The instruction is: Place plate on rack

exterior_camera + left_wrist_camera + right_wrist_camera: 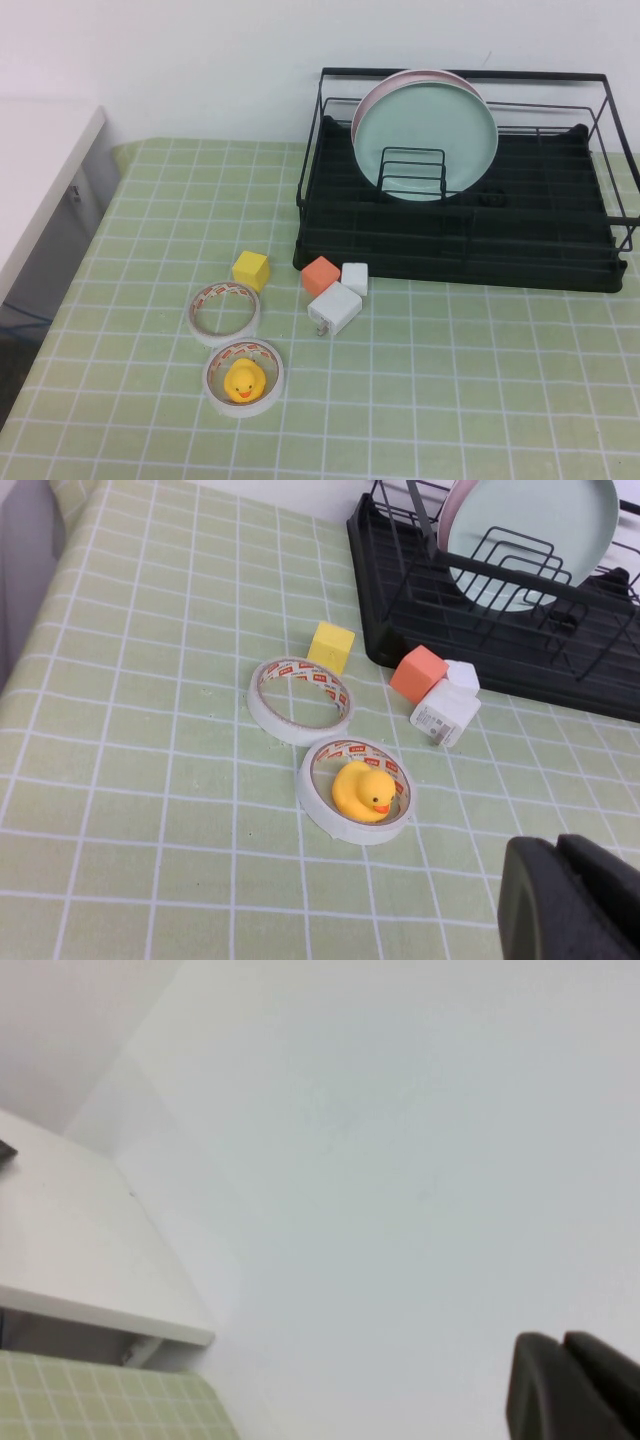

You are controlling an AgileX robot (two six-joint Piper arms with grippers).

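The mint-green plate [425, 135] stands on edge in the black wire rack [460, 240] at the back right of the table, leaning against a pale pink plate [400, 80] behind it. The left wrist view shows the same plate [540, 530] and rack [500, 630] from the near side. My left gripper [558, 852] is shut and empty, hovering over the green cloth near the front, well away from the rack. My right gripper [562, 1345] is shut too, holds nothing and faces a white wall. Neither arm shows in the high view.
In front of the rack lie a yellow cube [250, 269], an orange cube [320, 275], a small white cube, a white plug charger, an empty tape roll [224, 312] and a tape roll [243, 377] with a yellow rubber duck [243, 380] inside. A white cabinet [40, 170] flanks the table's left edge.
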